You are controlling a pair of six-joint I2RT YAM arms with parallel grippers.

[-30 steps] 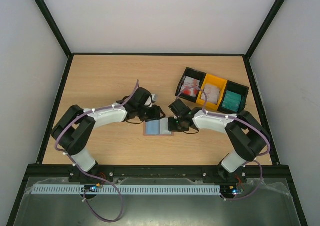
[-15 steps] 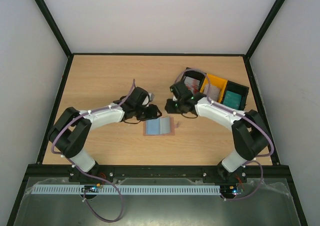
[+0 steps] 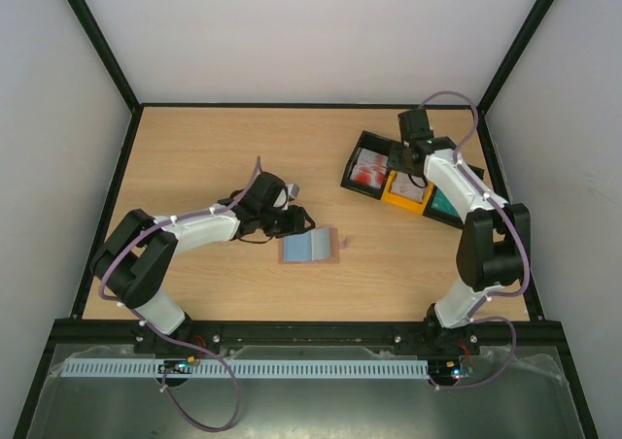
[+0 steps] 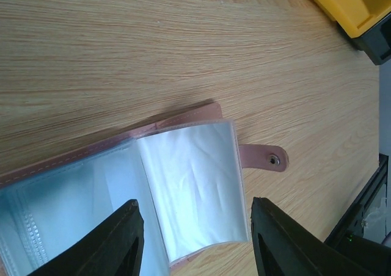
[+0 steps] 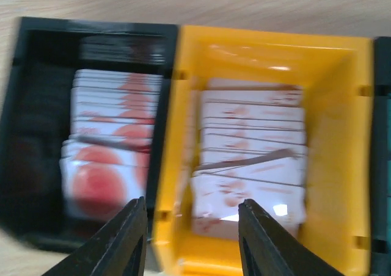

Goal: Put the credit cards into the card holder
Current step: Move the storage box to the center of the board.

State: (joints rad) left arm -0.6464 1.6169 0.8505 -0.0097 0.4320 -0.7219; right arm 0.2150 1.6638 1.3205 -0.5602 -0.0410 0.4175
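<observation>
Wood-grain table [image 3: 194, 157] sits between white walls [image 3: 311, 31]. Holder [image 3: 309, 247] lies open near its middle, framed in the wrist view by the half-open, empty left jaws. Right jaws, parted and empty, hover over cards [image 5: 250, 166] in the yellow tray [image 5: 345, 135], well apart from the holder.

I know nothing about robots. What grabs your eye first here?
The bright yellow tray, packed with cards, sits between black trays at the far right of the table, with the right claw open above them. In the middle, a brown card holder lies open, clear sleeves showing, under the open left claw.
</observation>
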